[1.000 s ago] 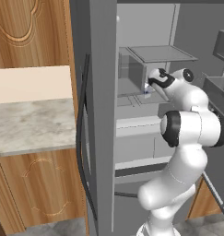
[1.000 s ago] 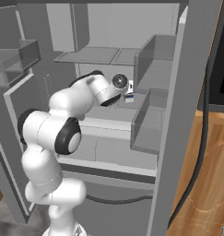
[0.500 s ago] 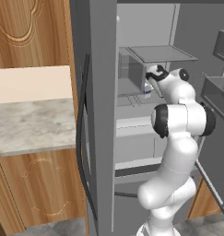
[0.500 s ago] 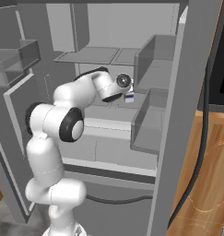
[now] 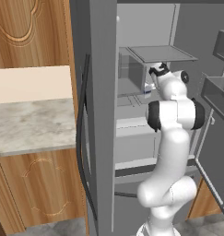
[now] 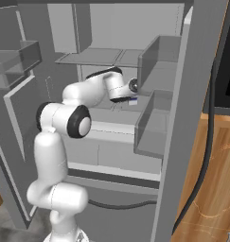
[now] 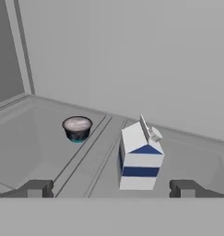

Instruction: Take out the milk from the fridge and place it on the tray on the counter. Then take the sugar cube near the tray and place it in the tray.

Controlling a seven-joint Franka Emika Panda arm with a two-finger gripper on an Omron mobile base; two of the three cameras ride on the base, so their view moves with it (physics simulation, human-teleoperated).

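Rendered kitchen, open grey fridge (image 5: 104, 115), marbled counter (image 5: 30, 124), carved wooden cabinets (image 5: 39, 189)

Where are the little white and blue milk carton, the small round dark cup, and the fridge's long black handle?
Milk carton (image 7: 138, 161): hand view, front face.
Round dark cup (image 7: 77, 128): hand view, its side.
Black door handle (image 5: 81, 138): left base view, mid-length.

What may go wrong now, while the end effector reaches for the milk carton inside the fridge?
1. The open end effector is not centred on the small white-and-blue milk carton, which sits nearer its right finger; that finger may tip it.
2. The small round dark cup with a pale lid stands nearby; a wide approach might nudge it.
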